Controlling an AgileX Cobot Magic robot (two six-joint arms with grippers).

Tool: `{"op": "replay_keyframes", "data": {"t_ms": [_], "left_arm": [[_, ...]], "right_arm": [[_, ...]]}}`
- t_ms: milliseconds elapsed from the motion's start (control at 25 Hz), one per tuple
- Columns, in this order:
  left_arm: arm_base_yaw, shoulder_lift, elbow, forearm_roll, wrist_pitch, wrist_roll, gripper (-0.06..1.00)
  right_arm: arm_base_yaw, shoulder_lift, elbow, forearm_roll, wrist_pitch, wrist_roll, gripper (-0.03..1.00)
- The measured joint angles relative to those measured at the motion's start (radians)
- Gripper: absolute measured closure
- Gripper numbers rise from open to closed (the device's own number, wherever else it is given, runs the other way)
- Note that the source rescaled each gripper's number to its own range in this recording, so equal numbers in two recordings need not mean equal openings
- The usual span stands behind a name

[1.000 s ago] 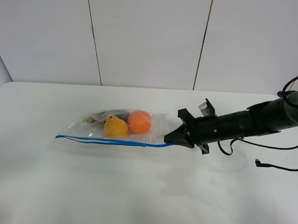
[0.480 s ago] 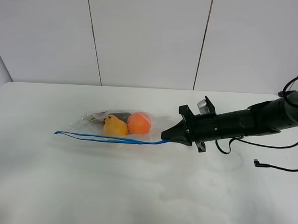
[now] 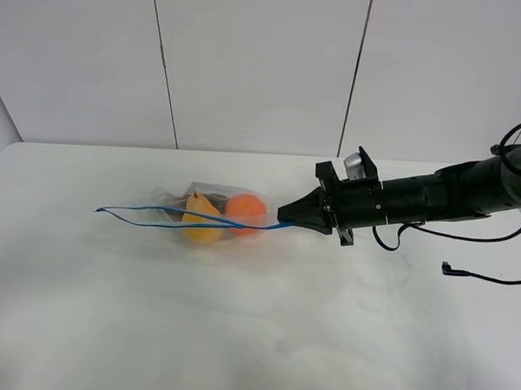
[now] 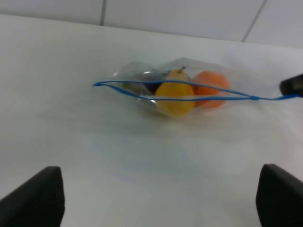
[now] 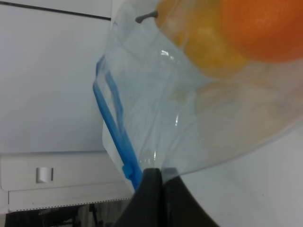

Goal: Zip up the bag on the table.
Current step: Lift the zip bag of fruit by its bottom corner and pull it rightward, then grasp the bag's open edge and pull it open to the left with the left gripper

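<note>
Right hand (image 3: 286,217) clamps the bag (image 3: 211,212) by its zipper end (mouth gaping)

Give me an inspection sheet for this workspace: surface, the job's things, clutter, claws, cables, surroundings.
Surface: white table, smooth and matte.
Job's things: clear bag with its mouth gaping, the two sides of the blue zipper strip apart along most of its length. An orange fruit, a yellow fruit and something dark are inside.
Clutter: nothing seen.
Claws: right claw shut on the bag at one end of the zipper strip. Left claw open, short of the bag.
Cables: black cable lies on the table by the right arm, with a loose plug end.
Surroundings: pale panelled wall behind.
</note>
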Motion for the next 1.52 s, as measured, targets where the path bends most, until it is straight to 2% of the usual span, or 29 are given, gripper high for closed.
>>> {"op": "replay_keyframes", "data": {"t_ms": [240, 400, 560, 680, 920, 1080, 1200, 1520], "left_arm": [[0.000, 0.228, 0.000, -0.020, -0.201, 0.125, -0.05], [0.000, 0.401, 0.000, -0.023, -0.357, 0.157, -0.05], [-0.018, 0.537, 0.000, -0.023, -0.403, 0.157, -0.05], [-0.099, 0.591, 0.000, -0.030, -0.406, 0.157, -0.05], [-0.409, 0.607, 0.000, -0.047, -0.407, 0.158, -0.05], [-0.577, 0.607, 0.000, -0.049, -0.414, 0.173, -0.05], [-0.636, 0.609, 0.000, -0.050, -0.439, 0.228, -0.05], [-0.648, 0.779, -0.024, -0.050, -0.558, 0.332, -0.05]], "right_arm": [[0.000, 0.000, -0.001, -0.018, 0.000, 0.000, 0.97], [0.000, 0.000, -0.001, -0.030, 0.003, 0.000, 0.97], [0.000, 0.000, -0.001, -0.062, 0.007, 0.000, 0.97], [0.000, 0.000, -0.001, -0.085, 0.008, 0.000, 0.97], [0.000, 0.000, -0.001, -0.096, 0.008, -0.001, 0.97], [0.000, 0.000, -0.001, -0.097, 0.007, -0.001, 0.97], [0.000, 0.000, -0.001, -0.097, 0.007, -0.001, 0.97], [0.000, 0.000, -0.001, -0.097, 0.003, -0.001, 0.97]]}}
